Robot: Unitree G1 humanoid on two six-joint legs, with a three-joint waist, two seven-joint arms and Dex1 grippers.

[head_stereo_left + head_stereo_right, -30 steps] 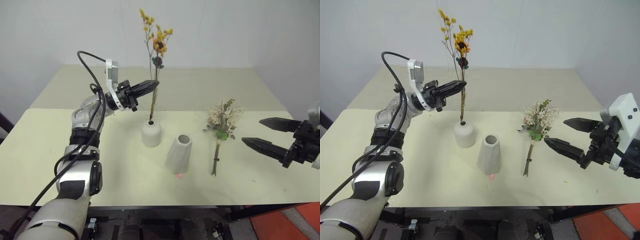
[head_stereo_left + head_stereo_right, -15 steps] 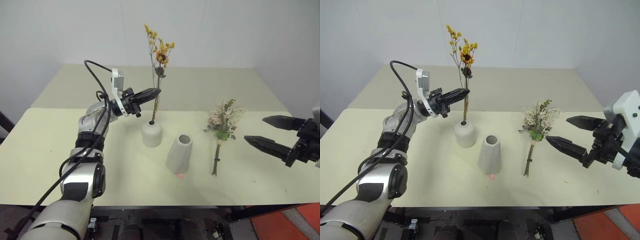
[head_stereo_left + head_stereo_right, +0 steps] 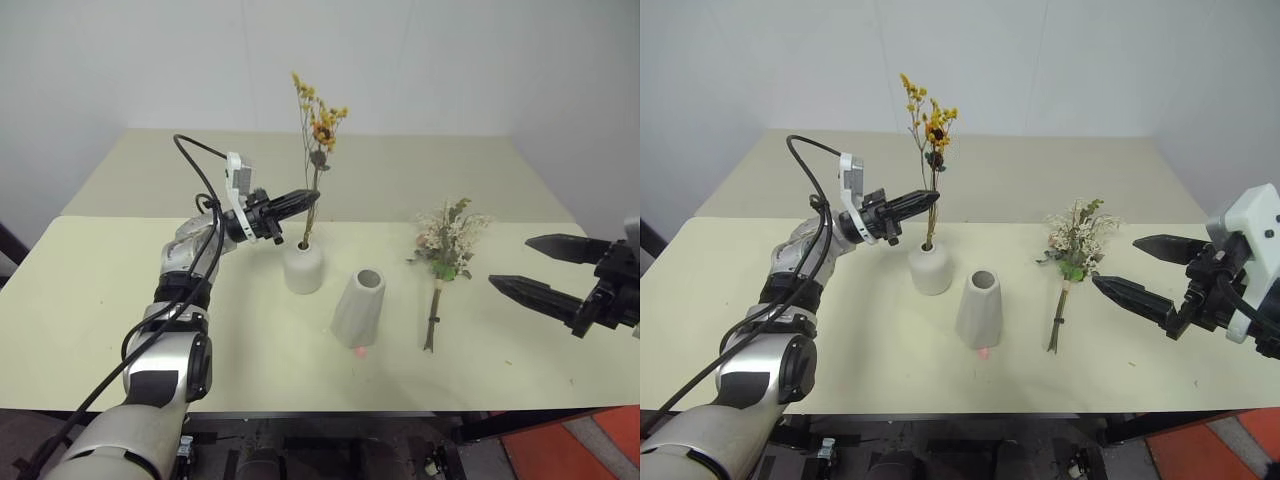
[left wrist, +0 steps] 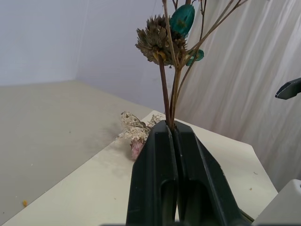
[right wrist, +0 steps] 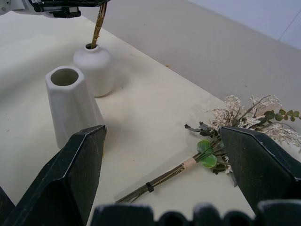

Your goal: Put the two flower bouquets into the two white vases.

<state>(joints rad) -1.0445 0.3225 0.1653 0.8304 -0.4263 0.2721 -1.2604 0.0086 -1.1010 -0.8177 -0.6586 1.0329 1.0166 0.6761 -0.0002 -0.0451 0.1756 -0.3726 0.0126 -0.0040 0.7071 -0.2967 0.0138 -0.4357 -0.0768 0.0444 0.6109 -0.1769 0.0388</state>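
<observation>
Left gripper (image 3: 312, 197) pinched tight on the sparse brown-stemmed orange dried bunch (image 3: 317, 120), stem ends inside the short rounded white ceramic vase (image 3: 303, 266). Right gripper (image 3: 536, 268) spread wide, empty, near the bushy cream, green and pink bouquet (image 3: 445, 245) lying on the pale table (image 3: 90, 300) beside the taller faceted white vase (image 3: 359, 307).

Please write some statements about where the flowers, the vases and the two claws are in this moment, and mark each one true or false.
1. The left claw is shut on the thin orange-bloomed bouquet. True.
2. That bouquet's stems enter the taller faceted vase. False: they enter the short round vase.
3. The bushy cream and green bouquet lies on the table. True.
4. The right claw grips the bushy bouquet. False: it is open, apart from it.
</observation>
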